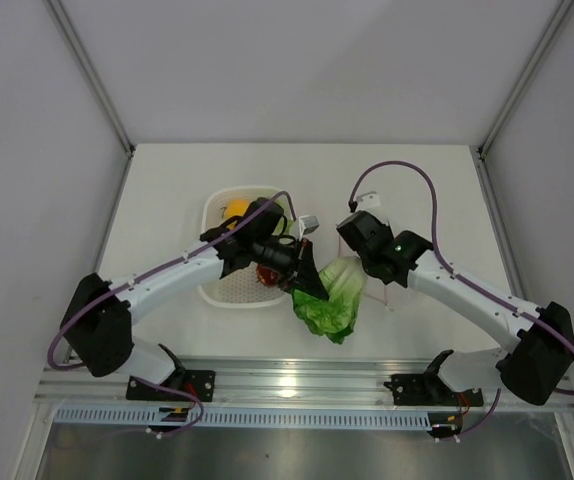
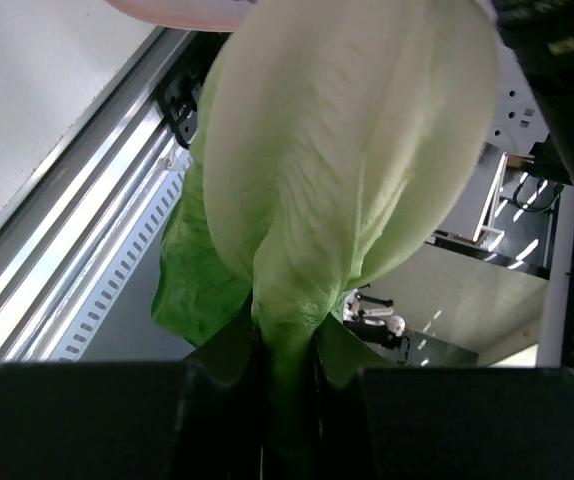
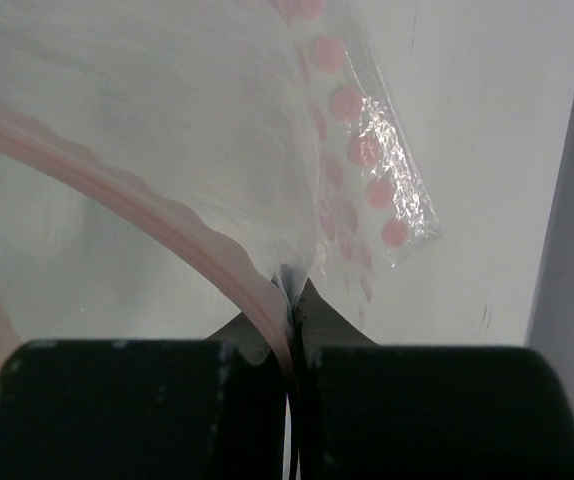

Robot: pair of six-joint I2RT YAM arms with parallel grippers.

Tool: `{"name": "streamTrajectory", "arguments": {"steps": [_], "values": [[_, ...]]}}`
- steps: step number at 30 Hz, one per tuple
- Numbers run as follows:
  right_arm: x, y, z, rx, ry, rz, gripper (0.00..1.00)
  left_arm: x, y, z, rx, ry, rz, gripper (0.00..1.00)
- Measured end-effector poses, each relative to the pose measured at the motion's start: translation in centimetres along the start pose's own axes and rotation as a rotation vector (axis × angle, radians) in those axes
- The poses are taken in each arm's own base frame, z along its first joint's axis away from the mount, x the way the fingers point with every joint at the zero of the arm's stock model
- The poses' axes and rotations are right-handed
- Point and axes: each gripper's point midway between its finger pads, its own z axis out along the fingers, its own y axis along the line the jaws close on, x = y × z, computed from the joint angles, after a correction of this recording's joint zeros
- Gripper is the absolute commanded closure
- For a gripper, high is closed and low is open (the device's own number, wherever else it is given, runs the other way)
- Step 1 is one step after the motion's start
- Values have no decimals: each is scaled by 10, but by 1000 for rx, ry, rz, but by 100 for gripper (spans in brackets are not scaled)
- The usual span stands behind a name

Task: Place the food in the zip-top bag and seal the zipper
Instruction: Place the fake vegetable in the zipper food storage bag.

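Note:
My left gripper (image 1: 310, 283) is shut on a leafy green-white lettuce (image 1: 331, 302) and holds it in the air just right of the basket. In the left wrist view the lettuce (image 2: 337, 180) fills the frame, its leafy end pinched at the gripper (image 2: 285, 345). My right gripper (image 1: 360, 262) is shut on the clear zip-top bag, which barely shows (image 1: 391, 293) beside the lettuce. In the right wrist view the gripper (image 3: 292, 296) pinches the pink zipper strip (image 3: 167, 215); the bag (image 3: 217, 120), with its pink dots, hangs before it. I cannot tell whether the lettuce is inside the bag.
A white perforated basket (image 1: 229, 291) stands at the centre left, under my left arm. An orange-yellow fruit (image 1: 235, 210) and a dark red apple (image 1: 267, 275) show in it; the rest is hidden. The table's near rail (image 1: 297, 375) runs just below the lettuce.

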Motion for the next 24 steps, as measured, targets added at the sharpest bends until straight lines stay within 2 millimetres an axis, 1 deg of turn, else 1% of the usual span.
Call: {"name": "streamTrajectory", "arguments": {"steps": [6, 11, 16, 24], "values": [[0, -7, -5, 12, -16, -7, 100, -5, 18, 14, -7, 62, -73, 99], [-3, -10, -14, 1, -41, 3, 100, -9, 27, 20, -6, 83, -104, 99], [-4, -10, -19, -12, -55, 14, 100, -14, 32, 20, -4, 82, -117, 99], [-5, -3, -20, -45, -58, 25, 100, -20, 40, 14, -9, 61, -137, 99]]}}
